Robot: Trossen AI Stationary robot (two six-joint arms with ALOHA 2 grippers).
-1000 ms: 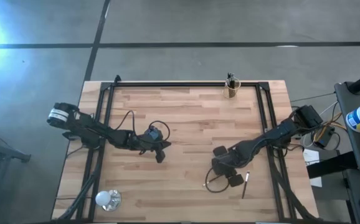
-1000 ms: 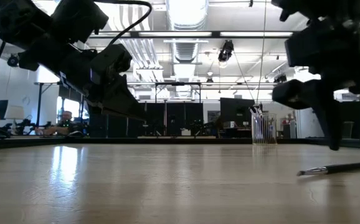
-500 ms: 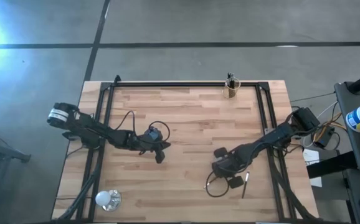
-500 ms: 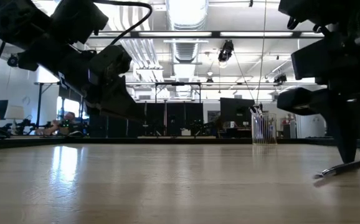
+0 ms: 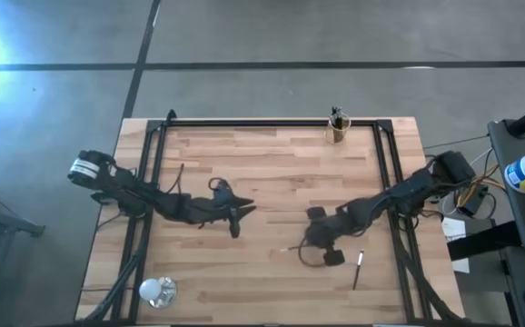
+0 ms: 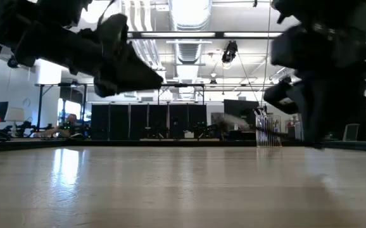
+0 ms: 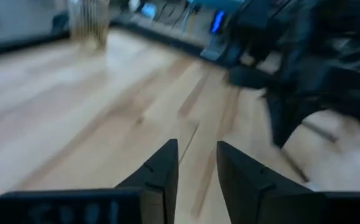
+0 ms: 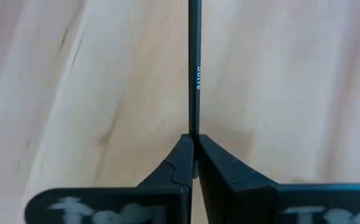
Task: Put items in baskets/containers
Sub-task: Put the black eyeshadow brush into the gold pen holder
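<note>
My right gripper is shut on a thin dark stick, right of the table's middle. The stick's pale tip juts toward the table's left. Another dark stick lies flat on the wood near the right front. The clear amber cup stands at the far edge with several sticks upright in it. My left gripper hovers open left of the middle, nearly level, with nothing between its fingers. My right gripper pinches the stick's shaft between its two fingertips. The fingers slant down from the table's right, and the stick runs straight on beyond them. How far it reaches back is hidden by the fingers. In the low view no stick lies under the gripper.
A round white shiny ball sits at the near left corner. A black frame rail runs along the far edge and down both sides. A loop of dark cable hangs by my right gripper. Bare wood lies between the arms and the cup.
My right gripper has closed on the stick that lay on the table beneath it and carried it a little toward the left and far edges, off the wood. My left gripper has tipped up from slanting down to nearly level.
</note>
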